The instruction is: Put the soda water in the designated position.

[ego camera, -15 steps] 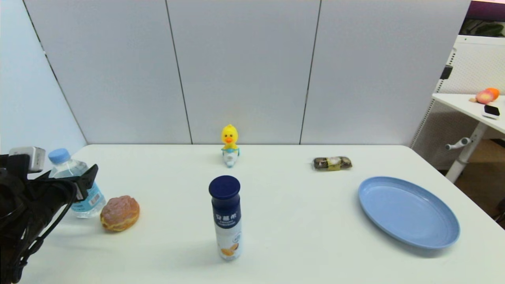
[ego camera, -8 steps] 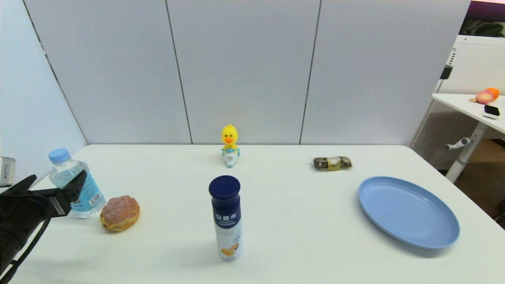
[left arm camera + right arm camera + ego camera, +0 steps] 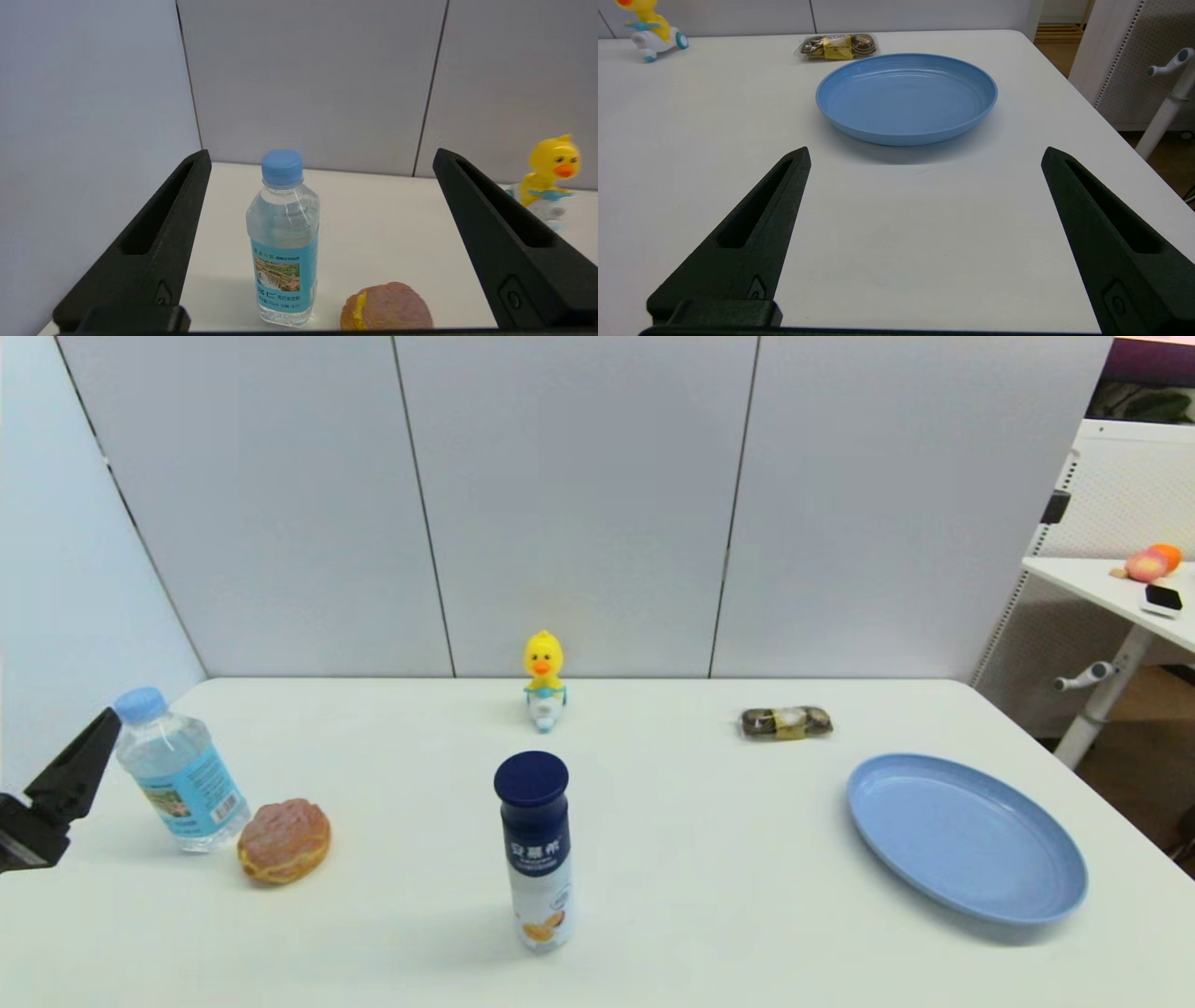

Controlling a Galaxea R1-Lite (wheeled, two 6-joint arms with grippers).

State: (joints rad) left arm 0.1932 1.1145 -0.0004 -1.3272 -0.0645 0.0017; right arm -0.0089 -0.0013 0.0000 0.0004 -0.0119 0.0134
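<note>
soda water (image 3: 180,779) upright, bun (image 3: 284,840) just beside

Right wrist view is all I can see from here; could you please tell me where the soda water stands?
Observer: The soda water stands upright near the table's left edge.
Operator: Thank you. My right gripper is open near the plate; is the left gripper holding the bottle?
Observer: No. The left gripper is open and faces the bottle without touching it.
Operator: Is anything close beside the bottle?
Observer: Yes, a brown bun lies just to its right.
</note>
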